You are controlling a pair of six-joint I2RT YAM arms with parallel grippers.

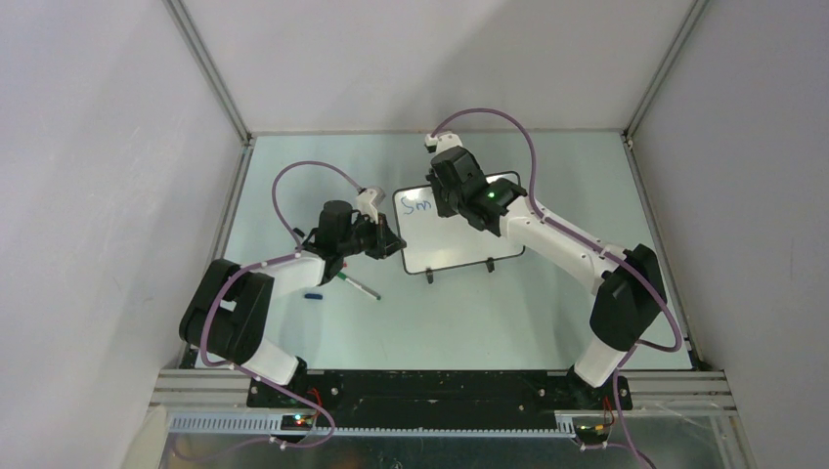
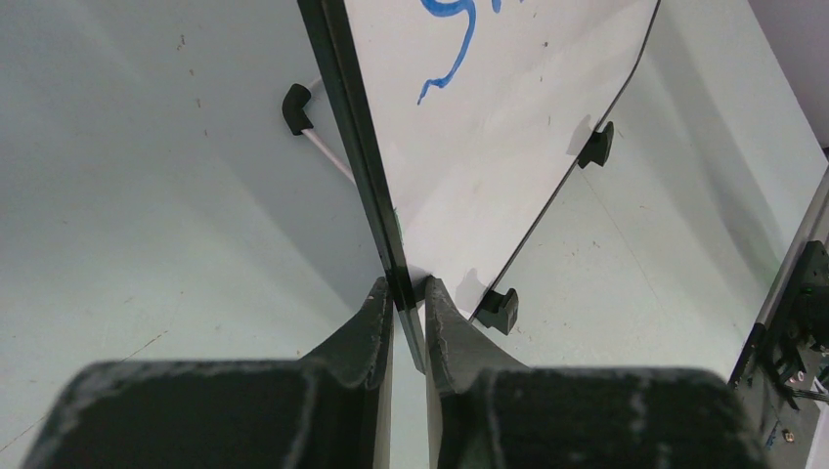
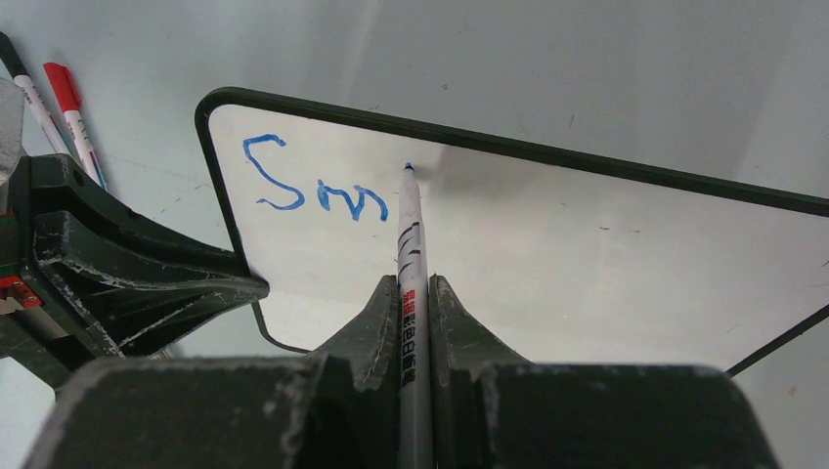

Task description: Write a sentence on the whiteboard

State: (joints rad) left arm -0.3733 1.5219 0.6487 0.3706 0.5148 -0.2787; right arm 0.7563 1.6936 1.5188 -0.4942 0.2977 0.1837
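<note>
A: Near the middle of the worktop, a little toward its far edge: the whiteboard, tilted, its 2 black feet on the side facing the near edge. Confirm?

B: Confirmed. The sentence reads only "Sm", in blue, at the board's far left corner.

A: Left end effector?

B: Almost fully closed. It pinches the board's black frame at the left edge, with 1 finger on each face.

A: Right end effector?

B: Closed around a blue marker, the barrel clamped between the fingers. The tip points at the board just right of the "m". Cannot tell whether the tip touches the surface.

A: Loose items?

B: 1 pen with a green end and 1 small blue piece lie on the worktop toward its left edge, close to the left arm. The right wrist view shows a red-capped pen next to a dark-capped pen, beyond the board's left edge.
</note>
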